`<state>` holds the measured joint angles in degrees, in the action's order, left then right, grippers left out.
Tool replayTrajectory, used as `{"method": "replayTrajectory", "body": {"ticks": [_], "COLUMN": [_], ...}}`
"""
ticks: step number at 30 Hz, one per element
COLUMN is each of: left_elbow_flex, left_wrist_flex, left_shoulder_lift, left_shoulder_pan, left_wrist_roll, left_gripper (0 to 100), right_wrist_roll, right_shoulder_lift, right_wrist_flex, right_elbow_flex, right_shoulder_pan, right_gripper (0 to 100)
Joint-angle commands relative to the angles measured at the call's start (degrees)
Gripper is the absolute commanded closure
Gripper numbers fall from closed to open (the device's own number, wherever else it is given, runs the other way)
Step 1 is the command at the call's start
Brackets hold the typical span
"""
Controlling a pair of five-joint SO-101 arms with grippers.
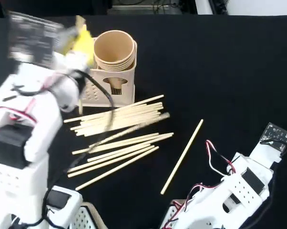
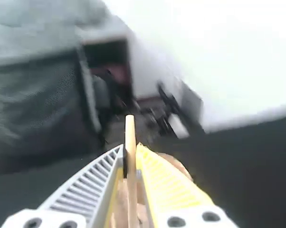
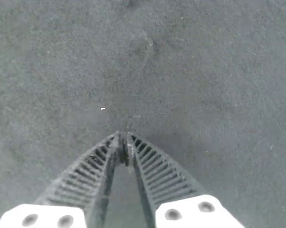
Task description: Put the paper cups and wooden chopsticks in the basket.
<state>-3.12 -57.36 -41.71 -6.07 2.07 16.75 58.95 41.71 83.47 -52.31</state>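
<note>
Left arm [image 1: 26,124] stood tall at the table's left side. In the high view its body hid the basket's left edge. Its black cable [image 1: 108,102] draped across the basket front and over the chopstick pile. Right arm [image 1: 239,191] sat low at the near right corner, well apart from the basket.

Surface was a table [image 1: 220,71] under black cloth. Behind it, in the left wrist view, a white wall [image 2: 219,52] and dark furniture, too blurred to tell more.

Basket [image 1: 119,88]: beige, perforated, upright, far-left of centre. Paper cups [image 1: 114,47] were nested in one stack inside it, rims above the basket top.

Chopstick pile [image 1: 117,126] lay on the cloth just in front of the basket, sticks roughly parallel and fanned. Single chopstick [image 1: 182,156] lay diagonal, apart to the right of the pile.

Left gripper [image 2: 128,147] was raised just beside the cups and clamped on the held chopstick [image 2: 129,128], which poked out past the fingertips. Right gripper [image 3: 123,140] was closed tip to tip over bare cloth.
</note>
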Motion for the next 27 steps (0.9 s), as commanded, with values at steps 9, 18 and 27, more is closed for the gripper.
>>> {"method": "replayTrajectory", "body": {"ticks": [9,18,27], "left_elbow_flex": [5.85,5.93,10.86], "left_wrist_flex": [40.44,41.32,41.23], "left_shoulder_lift": [3.69,15.30,21.27], "left_shoulder_pan": [17.01,16.75,15.60], "left_wrist_roll": [-17.05,-17.05,-17.05], "left_gripper": [97,97,97], "right_wrist_roll": [-0.18,-0.18,-0.18], "right_shoulder_lift": [1.01,1.01,1.01], "right_wrist_flex": [-0.18,-0.18,-0.18], "right_elbow_flex": [-1.89,-1.89,-1.89], "right_shoulder_pan": [0.53,0.53,0.53], "right_gripper": [98.3,98.3,98.3]}}
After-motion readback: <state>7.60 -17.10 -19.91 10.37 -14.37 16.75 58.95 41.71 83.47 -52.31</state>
